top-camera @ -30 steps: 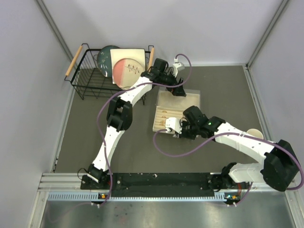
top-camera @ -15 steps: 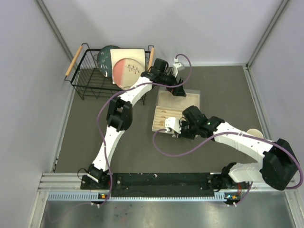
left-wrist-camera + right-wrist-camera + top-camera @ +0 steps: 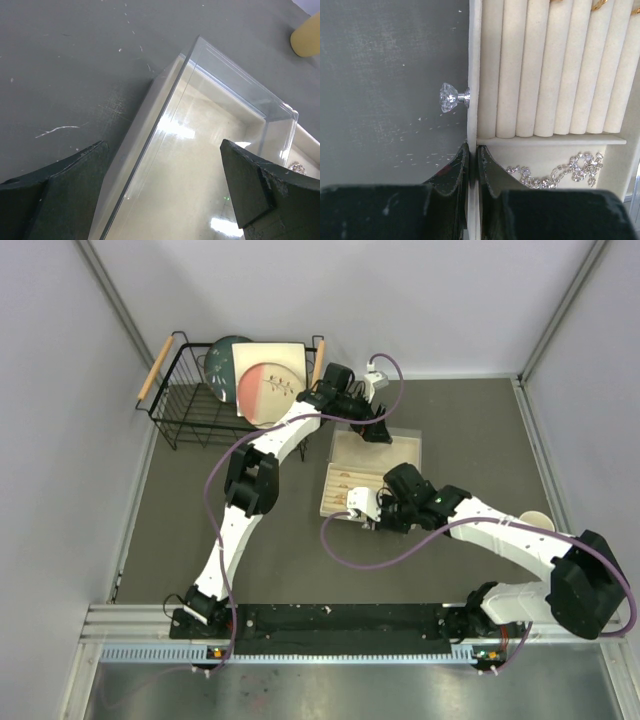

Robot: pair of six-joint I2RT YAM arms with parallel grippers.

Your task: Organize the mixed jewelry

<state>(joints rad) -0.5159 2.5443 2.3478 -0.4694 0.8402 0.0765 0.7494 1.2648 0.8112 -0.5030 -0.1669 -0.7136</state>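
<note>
The beige jewelry box (image 3: pixel 372 452) stands mid-table with its drawer tray (image 3: pixel 342 492) pulled toward me. My right gripper (image 3: pixel 473 147) is shut on the tray's thin front wall (image 3: pixel 473 60), just below its crystal knob (image 3: pixel 450 97); in the top view the right gripper (image 3: pixel 372 518) sits at the tray's near end. A silver chain (image 3: pixel 560 171) lies in the compartment beside the fingers. Gold rings (image 3: pixel 598 4) sit among the ring rolls. My left gripper (image 3: pixel 162 145) is open and empty over the box's clear lid (image 3: pixel 235 85); in the top view the left gripper (image 3: pixel 378 432) is at the box's far end. Part of the silver chain shows at the right.
A black wire basket (image 3: pixel 185 405) with plates (image 3: pixel 262 380) stands at the back left. A pale paper cup (image 3: pixel 535 523) stands at the right by my right arm, and shows in the left wrist view (image 3: pixel 307 37). The grey table (image 3: pixel 470 430) has side walls.
</note>
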